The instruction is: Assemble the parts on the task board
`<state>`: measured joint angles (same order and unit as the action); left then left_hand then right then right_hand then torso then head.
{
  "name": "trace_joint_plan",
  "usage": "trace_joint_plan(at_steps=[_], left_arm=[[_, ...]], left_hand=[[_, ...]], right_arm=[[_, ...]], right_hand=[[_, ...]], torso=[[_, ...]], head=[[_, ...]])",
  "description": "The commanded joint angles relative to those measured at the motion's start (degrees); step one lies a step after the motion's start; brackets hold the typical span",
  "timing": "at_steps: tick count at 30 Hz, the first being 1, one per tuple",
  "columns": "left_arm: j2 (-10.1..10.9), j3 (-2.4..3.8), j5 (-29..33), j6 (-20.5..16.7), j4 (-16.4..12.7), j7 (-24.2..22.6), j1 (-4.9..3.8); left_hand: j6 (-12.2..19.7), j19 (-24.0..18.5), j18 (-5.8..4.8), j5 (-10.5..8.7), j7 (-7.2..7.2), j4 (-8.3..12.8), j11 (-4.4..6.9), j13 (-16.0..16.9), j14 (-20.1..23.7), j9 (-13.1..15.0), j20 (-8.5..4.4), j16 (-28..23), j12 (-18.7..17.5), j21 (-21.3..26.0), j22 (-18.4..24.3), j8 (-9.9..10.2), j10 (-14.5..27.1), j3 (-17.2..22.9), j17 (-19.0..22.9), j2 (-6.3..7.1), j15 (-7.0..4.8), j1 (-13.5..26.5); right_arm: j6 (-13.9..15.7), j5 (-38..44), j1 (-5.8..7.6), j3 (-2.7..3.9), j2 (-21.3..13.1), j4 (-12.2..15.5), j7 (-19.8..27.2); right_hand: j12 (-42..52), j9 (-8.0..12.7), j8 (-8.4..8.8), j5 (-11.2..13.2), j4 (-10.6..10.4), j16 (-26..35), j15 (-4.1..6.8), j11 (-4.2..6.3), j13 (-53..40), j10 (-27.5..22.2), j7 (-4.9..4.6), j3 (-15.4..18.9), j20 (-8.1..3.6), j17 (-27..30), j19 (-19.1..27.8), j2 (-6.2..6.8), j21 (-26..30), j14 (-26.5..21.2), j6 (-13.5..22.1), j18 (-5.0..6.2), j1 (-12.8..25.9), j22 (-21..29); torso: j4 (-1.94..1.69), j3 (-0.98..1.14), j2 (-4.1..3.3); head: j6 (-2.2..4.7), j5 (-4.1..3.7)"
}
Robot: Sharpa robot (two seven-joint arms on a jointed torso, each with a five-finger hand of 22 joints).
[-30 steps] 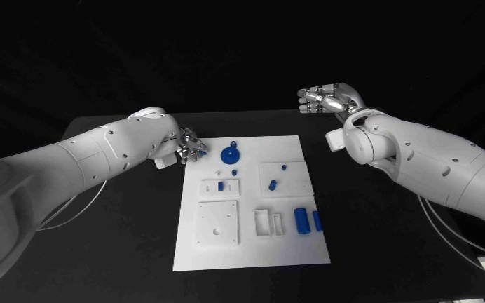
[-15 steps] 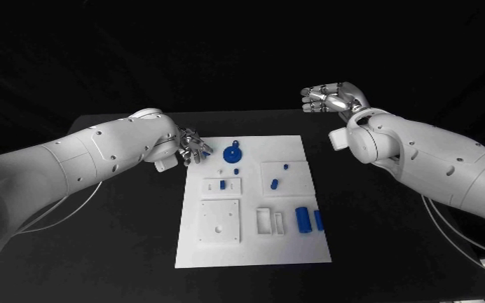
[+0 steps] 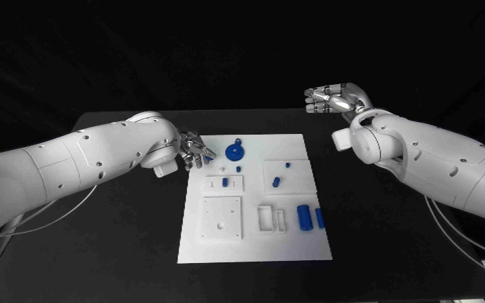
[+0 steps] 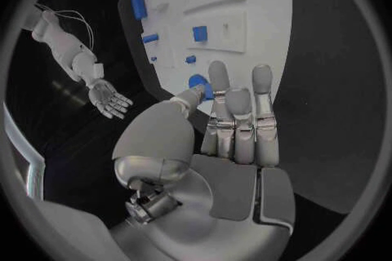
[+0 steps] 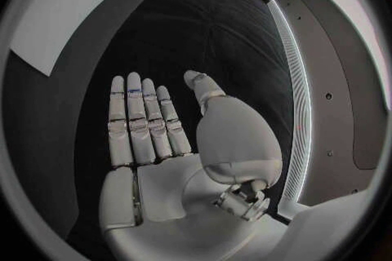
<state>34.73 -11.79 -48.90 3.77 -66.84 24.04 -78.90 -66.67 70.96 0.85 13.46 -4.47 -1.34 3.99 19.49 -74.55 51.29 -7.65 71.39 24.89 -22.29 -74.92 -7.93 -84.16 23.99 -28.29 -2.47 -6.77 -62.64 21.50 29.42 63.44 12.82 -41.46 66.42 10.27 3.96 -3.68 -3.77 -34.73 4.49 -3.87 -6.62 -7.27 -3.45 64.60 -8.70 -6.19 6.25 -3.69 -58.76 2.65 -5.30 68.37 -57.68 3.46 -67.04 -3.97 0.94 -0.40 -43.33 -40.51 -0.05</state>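
Reaching for round blue part point(image 3: 233, 153) (far left of task board point(image 3: 255, 247)) | left hand point(image 3: 194, 151) nearly closed, holding small blue part | right hand point(image 3: 336, 99) spread, idle | part likely light, rigid; grip its rim

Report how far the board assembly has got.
Early. Some blue parts already sit in the white plates; others lie loose on the task board. The left hand hovers, holding a small blue part, at the board's far left corner beside the round blue part. The right hand is open, off the board. Some placements remain.
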Motion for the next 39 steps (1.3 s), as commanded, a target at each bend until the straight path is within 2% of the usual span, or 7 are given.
trace_joint_plan(at_steps=[1,7,10,12,15,30,39], left_arm=[[0.90,-0.16,-2.77,-2.34,-2.40,1.87,0.00],[2.63,-1.25,-3.94,-4.46,-6.16,3.50,0.06],[3.11,-1.57,-4.62,-4.99,-7.32,4.31,0.09],[3.34,-1.72,-5.07,-5.26,-8.03,4.91,0.15],[3.52,-1.84,-5.60,-5.34,-8.75,5.64,0.26],[2.49,-1.94,-7.16,-3.02,-9.38,7.07,0.83],[2.23,-1.94,-9.08,-1.81,-9.71,7.16,1.32]], left_hand=[[-6.52,0.73,-0.30,0.64,6.10,5.60,0.24,1.22,-0.97,3.50,-0.22,-0.15,0.54,-0.70,-1.20,-0.11,-1.90,5.44,-1.29,0.27,-0.23,0.59],[-5.79,0.85,-0.46,0.11,6.40,4.70,0.59,2.98,-1.75,11.85,-0.70,-0.53,1.54,-2.12,-1.21,0.11,-1.94,7.26,-3.05,0.53,-0.65,1.59],[-5.50,0.92,-0.51,-3.20,6.45,4.39,0.70,3.79,-2.13,15.10,-0.95,0.02,2.17,-2.95,-1.25,-0.11,-1.86,10.57,-4.14,0.79,-0.89,1.92],[-5.30,0.79,-0.57,-3.83,6.66,4.36,0.89,4.38,-2.32,18.28,-1.12,0.41,2.65,-3.64,-1.22,-0.44,-1.83,12.56,-5.01,1.12,-1.02,3.26],[-5.40,0.71,-0.60,-4.30,6.71,4.34,0.98,4.82,-2.53,20.06,-1.23,0.52,2.87,-4.24,-1.19,0.15,-1.77,13.27,-5.45,1.05,-1.10,3.73],[-5.66,0.36,-0.55,-5.35,6.63,4.54,0.98,5.52,-2.52,21.54,-1.21,0.66,3.18,-5.05,-1.16,1.64,-1.46,13.49,-5.74,1.00,-1.07,3.31],[-5.84,0.27,-0.49,-5.83,6.58,4.57,0.97,5.71,-2.48,21.44,-1.18,0.67,3.17,-5.23,-1.14,2.27,-1.36,13.23,-5.58,1.06,-1.05,2.76]], right_arm=[[-0.94,-0.36,-0.30,0.03,-0.04,-0.06,0.23],[-0.99,-0.43,-0.66,0.03,-0.07,-0.17,0.21],[-1.01,-0.45,-0.78,0.03,-0.07,-0.20,0.21],[-1.02,-0.45,-0.85,0.03,-0.06,-0.22,0.21],[-1.03,-0.46,-0.93,0.03,-0.05,-0.26,0.21],[-1.09,-0.46,-1.08,0.03,0.05,-0.32,0.19],[-1.14,-0.46,-1.11,0.03,-0.02,-0.35,0.18]], right_hand=[[-0.18,0.02,0.19,-0.28,-0.33,0.28,0.12,-0.09,0.07,-0.28,-0.17,-0.17,0.13,0.06,0.33,-0.15,0.08,-0.32,0.16,0.71,0.32,0.09],[-0.18,0.02,0.19,-0.28,-0.33,0.28,0.12,-0.09,0.07,-0.28,-0.17,-0.17,0.13,0.06,0.33,-0.15,0.08,-0.32,0.16,0.71,0.32,0.09],[-0.18,0.02,0.19,-0.28,-0.33,0.28,0.12,-0.09,0.07,-0.28,-0.17,-0.17,0.13,0.06,0.33,-0.15,0.08,-0.32,0.16,0.71,0.32,0.09],[-0.18,0.02,0.19,-0.32,-0.39,0.28,0.12,-0.09,0.07,-0.29,-0.17,-0.18,0.13,0.06,0.34,-0.12,0.08,-0.34,0.17,0.71,0.31,0.09],[-0.18,0.02,0.20,-0.41,-0.53,0.28,0.11,-0.10,0.08,-0.31,-0.17,-0.22,0.14,0.06,0.34,-0.04,0.08,-0.37,0.20,0.71,0.27,0.09],[-0.18,0.02,0.19,-0.44,-0.69,0.29,0.10,-0.11,0.08,-0.32,-0.18,-0.15,0.15,0.06,0.36,-0.03,0.09,-0.39,0.21,0.71,0.24,0.09],[-0.18,0.02,0.19,-0.44,-0.69,0.29,0.10,-0.11,0.08,-0.32,-0.18,-0.15,0.15,0.06,0.36,-0.03,0.09,-0.39,0.21,0.71,0.24,0.09]], torso=[[0.01,0.01,0.00],[-0.10,0.03,-0.08],[-0.06,0.03,-0.12],[-0.02,0.07,-0.17],[-0.03,0.07,-0.18],[0.14,0.16,-0.25],[-0.03,0.13,-0.14]], head=[[-0.15,0.13],[-0.47,0.24],[-0.72,0.43],[-0.82,0.51],[-1.05,0.53],[-1.87,0.50],[-2.28,0.20]])
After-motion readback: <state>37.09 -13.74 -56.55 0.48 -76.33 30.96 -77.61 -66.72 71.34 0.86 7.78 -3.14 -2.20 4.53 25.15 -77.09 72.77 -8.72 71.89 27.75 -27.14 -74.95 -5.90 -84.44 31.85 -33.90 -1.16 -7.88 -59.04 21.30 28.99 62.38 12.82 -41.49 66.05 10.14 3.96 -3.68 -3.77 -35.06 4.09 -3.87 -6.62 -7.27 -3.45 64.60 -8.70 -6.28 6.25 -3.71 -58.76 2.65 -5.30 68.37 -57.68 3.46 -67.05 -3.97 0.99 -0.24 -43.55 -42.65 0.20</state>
